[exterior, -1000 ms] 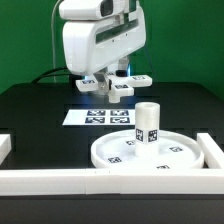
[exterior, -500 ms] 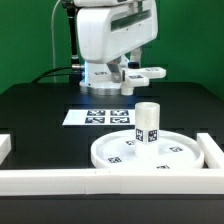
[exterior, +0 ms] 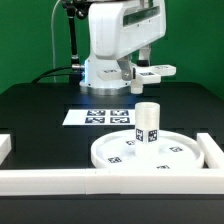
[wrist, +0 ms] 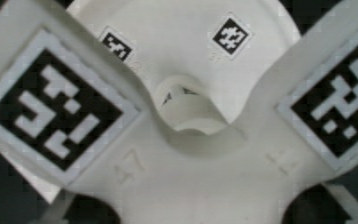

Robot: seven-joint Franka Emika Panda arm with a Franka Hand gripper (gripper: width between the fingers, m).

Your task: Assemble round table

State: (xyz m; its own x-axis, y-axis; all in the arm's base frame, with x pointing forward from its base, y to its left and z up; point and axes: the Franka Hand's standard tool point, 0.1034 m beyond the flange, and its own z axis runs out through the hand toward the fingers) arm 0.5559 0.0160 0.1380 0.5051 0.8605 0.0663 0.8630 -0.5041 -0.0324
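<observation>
The round disc [exterior: 170,155] lies flat on the table at the exterior view's right front. The short cylinder leg [exterior: 148,122] stands upright on its middle. My gripper [exterior: 134,70] hangs well above the table, behind and above the leg. It is shut on the cross-shaped base [exterior: 152,72], which it holds roughly level in the air. In the wrist view the base [wrist: 185,110] fills the picture, with large tags on its arms and the upright leg showing beyond, between them. My fingertips are hidden there.
The marker board [exterior: 100,117] lies flat on the black table behind the disc. White border rails run along the front [exterior: 60,180], the exterior view's left [exterior: 5,146] and right [exterior: 212,152], close round the disc. Cables hang behind the arm.
The arm has carried the cross-shaped base toward the exterior view's right and slightly higher. The disc, leg and marker board have not moved.
</observation>
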